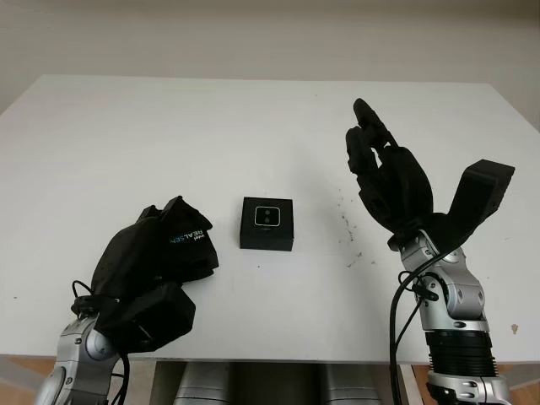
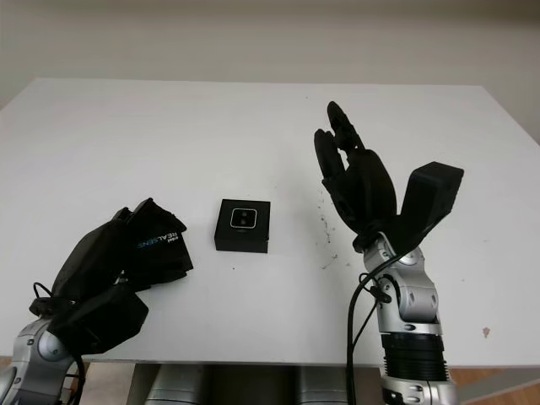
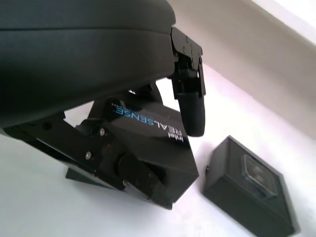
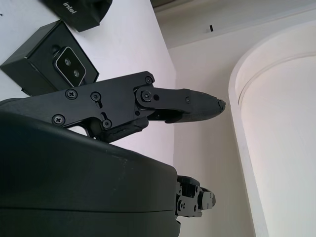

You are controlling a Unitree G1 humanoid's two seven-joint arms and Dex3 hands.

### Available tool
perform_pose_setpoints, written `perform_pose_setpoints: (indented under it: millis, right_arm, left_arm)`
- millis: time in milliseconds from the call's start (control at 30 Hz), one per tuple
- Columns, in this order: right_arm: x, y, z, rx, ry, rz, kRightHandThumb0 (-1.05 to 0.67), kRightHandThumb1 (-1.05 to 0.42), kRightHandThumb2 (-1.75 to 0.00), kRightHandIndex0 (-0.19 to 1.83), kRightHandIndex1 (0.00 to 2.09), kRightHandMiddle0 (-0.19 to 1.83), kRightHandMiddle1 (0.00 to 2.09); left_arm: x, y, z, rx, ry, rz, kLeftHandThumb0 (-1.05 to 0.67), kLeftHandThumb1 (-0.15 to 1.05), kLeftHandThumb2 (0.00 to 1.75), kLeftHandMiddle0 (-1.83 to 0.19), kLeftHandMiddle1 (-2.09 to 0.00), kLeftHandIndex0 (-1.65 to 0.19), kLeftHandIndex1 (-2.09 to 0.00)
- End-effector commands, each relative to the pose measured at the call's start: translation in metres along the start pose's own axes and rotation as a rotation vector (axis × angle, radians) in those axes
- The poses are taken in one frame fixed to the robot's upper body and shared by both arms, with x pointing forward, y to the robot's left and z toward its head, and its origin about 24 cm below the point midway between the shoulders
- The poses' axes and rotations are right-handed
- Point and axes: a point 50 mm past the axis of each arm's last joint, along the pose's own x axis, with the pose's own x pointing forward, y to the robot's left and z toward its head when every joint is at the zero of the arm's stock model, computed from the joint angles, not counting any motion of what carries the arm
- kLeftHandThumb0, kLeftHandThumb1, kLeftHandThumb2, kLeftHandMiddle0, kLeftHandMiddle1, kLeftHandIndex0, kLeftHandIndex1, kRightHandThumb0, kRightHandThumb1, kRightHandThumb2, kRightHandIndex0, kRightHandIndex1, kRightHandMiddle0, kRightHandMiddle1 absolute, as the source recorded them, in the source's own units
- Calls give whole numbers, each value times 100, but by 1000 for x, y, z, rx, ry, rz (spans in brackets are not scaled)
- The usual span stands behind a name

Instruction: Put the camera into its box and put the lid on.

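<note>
Camera point(image 1: 267, 216) sits seated in its box point(image 1: 267, 238), lens side up, mid-table, slightly left of centre. So step one looks done; lid still off.

Lid point(image 1: 187, 239) is in the left hand point(image 1: 156, 270), just left of the box, near but not touching it. Fingers point(image 3: 190, 101) grip it by the sides, leaving the printed face showing, and the lid is tilted with one edge down on the table point(image 1: 253, 126). Probably braced there to keep the grip stable before lifting it across.

Right hand point(image 1: 388, 173) is raised above the table to the right of the box, holding nothing, palm turned toward the box. Reads as parked out of the way, or ready to steady the box while the lid goes on.

Next move, my guess: lift lid, level it, square it to the box, lower it. Main risk is a skewed lid catching a box wall and shoving the box sideways.
</note>
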Motion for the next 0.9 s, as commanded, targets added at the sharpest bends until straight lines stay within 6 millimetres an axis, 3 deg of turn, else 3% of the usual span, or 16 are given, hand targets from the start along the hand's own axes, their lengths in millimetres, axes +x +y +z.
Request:
perform_pose_setpoints:
  millis: [0, 500, 667, 867]
  right_arm:
    - [2, 2, 5, -11, -12, 14, -49, -105, -41, -12, 5, 4, 16]
    - [0, 6, 2, 27, -20, -20, -55, -105, -39, -12, 5, -5, 12]
    - [1, 8, 9, 16, -84, -47, -68, -105, -55, -19, 0, -18, 2]
    - [1, 10, 20, -72, -162, -23, -80, -105, -61, -19, 0, -19, 0]
  left_arm:
    - [5, 10, 10, -30, -42, 20, -15, 98, 5, -35, -152, -23, -147]
    - [38, 43, 42, 51, -130, -47, -12, 97, 5, -39, -143, -27, -142]
    - [53, 45, 55, 113, -180, -54, -9, 95, 5, -43, -145, -31, -145]
    - [68, 37, 69, 180, -236, -75, -6, 93, 4, -47, -146, -33, -146]
